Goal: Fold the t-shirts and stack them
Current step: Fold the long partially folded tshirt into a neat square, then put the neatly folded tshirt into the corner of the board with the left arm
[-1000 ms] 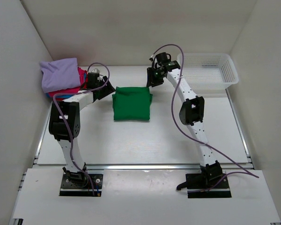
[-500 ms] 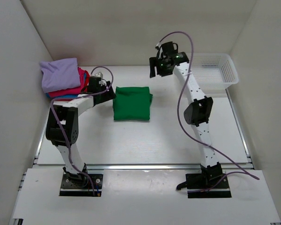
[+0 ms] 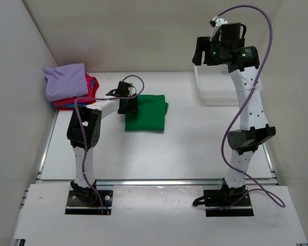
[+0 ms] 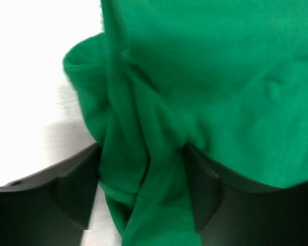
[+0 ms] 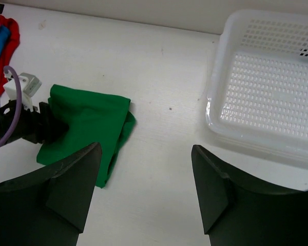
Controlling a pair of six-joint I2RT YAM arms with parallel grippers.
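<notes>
Bench (image 3: 185,148): white and flat, walled on three sides, with both arm bases bolted at its near edge.
Basket (image 5: 267,92): white plastic mesh at the far right corner of the bench, nothing lying in it. In the top view the right arm hides part of it.
Stack of t-shirts (image 3: 66,84): at the far left corner, folded. Lavender is on top, pink-red is beneath, and a sliver of blue shows at the bottom.
Green t-shirt (image 3: 150,115): folded into a rough square, lying flat mid-bench toward the far side, near the stack but apart from it.
Right pincer (image 5: 145,148): raised high above the bench near the basket, released, fingers spread wide with nothing between them.
Left pincer (image 3: 127,105): low at the green t-shirt's left edge, fingers spread, a bunched fold of green cloth between them. Whether they press on it cannot be told.
</notes>
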